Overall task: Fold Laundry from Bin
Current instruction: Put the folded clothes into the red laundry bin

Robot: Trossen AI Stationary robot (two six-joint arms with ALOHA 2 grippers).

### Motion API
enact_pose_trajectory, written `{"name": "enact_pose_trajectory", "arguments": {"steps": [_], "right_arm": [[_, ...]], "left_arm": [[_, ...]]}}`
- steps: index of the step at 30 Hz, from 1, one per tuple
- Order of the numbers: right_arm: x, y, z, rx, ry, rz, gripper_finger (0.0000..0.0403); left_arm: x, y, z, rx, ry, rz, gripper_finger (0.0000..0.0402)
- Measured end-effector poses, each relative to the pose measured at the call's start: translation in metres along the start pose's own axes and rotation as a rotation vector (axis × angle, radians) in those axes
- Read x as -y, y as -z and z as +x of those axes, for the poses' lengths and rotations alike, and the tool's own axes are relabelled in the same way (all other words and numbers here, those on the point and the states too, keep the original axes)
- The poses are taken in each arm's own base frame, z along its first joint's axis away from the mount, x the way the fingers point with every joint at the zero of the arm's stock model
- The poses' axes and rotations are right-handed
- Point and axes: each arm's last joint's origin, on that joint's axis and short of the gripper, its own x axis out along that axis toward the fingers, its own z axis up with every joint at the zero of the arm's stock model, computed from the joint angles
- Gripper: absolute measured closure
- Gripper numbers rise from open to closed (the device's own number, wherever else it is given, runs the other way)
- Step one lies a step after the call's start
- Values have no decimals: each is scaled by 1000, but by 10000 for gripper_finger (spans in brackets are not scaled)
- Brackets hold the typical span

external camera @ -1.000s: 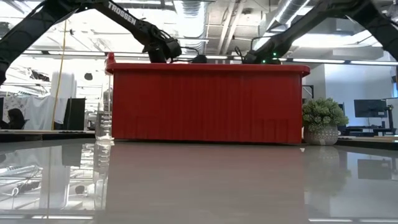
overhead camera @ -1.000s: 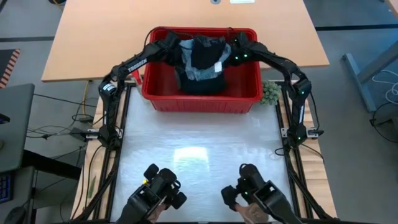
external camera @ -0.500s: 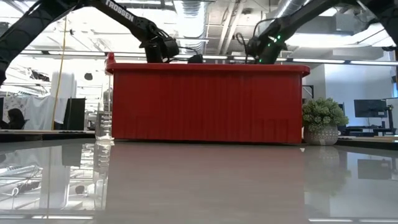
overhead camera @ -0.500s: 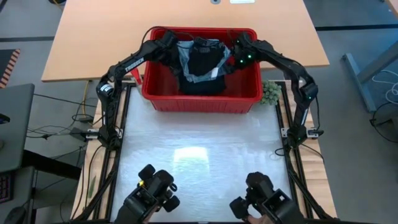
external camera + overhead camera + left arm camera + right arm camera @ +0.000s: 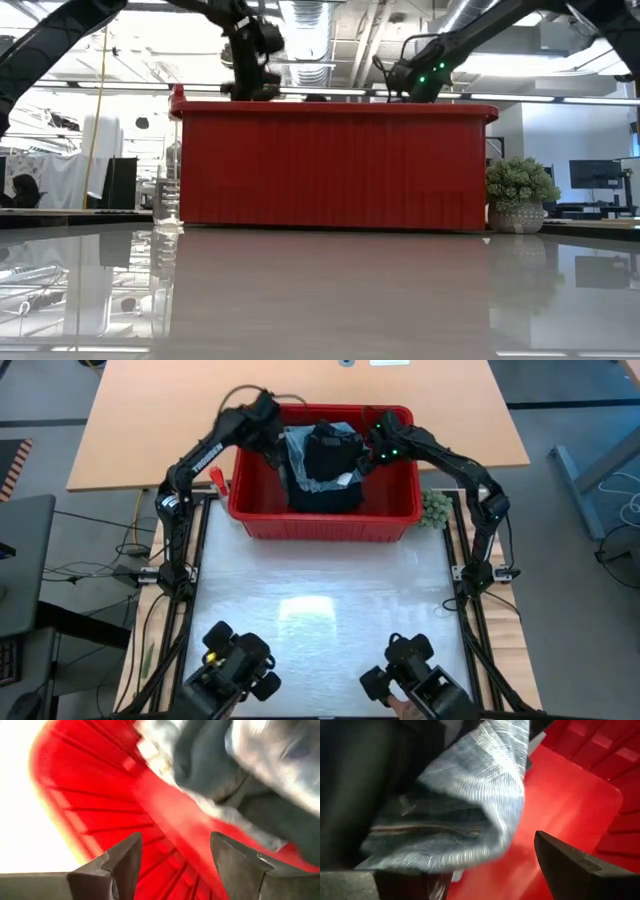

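The red bin [image 5: 322, 520] is sitting at the far edge of the white desk [image 5: 320, 610], long side across. The laundry [image 5: 322, 465] is lying piled inside it, toward the far wall: black garment on top, light blue-grey fabric around and under it.

The left gripper [image 5: 268, 422] is hanging over the bin's far-left corner, at about rim height in the low view [image 5: 250, 75]. Its wrist camera is looking down into the bin; both fingers [image 5: 122, 865] are standing apart with only red bin floor between them, nothing held. The blue-grey and dark cloth [image 5: 235, 780] is lying just beyond the fingertips, not touching them.

The right gripper [image 5: 372, 445] is sitting over the far-right part of the bin, right beside the pile. Jaws are standing open. In its wrist view one finger [image 5: 580, 870] is showing clearly, the other is mostly hidden behind a striped blue-white fold [image 5: 470, 815], so the fold is probably sitting between the fingers, but I can't confirm a grip. Black fabric [image 5: 365, 785] is lying next to that fold.

A small green plant [image 5: 434, 510] is standing just outside the bin's right end, also showing in the low view [image 5: 520, 190].
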Motion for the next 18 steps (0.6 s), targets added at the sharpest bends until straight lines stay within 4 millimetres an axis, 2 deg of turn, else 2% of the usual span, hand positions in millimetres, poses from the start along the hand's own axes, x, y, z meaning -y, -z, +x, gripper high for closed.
{"name": "enact_pose_trajectory", "arguments": {"steps": [3, 6, 8, 11, 13, 15, 18], "right_arm": [[0, -2, 10, 20, 8, 22, 113], [-1, -6, 12, 58, 2, 35, 113], [-2, -9, 11, 78, -1, 38, 113], [-2, -13, 7, 96, -3, 39, 113], [-2, -17, 2, 98, -4, 35, 113], [-3, -19, -4, 77, -2, 28, 113], [-4, -20, -16, 25, -1, -3, 113]], "left_arm": [[-11, -9, -32, 91, 11, -64, 180], [-11, -13, -55, 234, 156, -144, 180], [-2, -17, -70, 348, 308, -157, 180], [18, -30, -86, 517, 437, -126, 180], [36, -40, -91, 617, 474, -60, 180], [58, -49, -88, 666, 481, 14, 180], [90, -57, -65, 635, 490, 63, 180]]}}
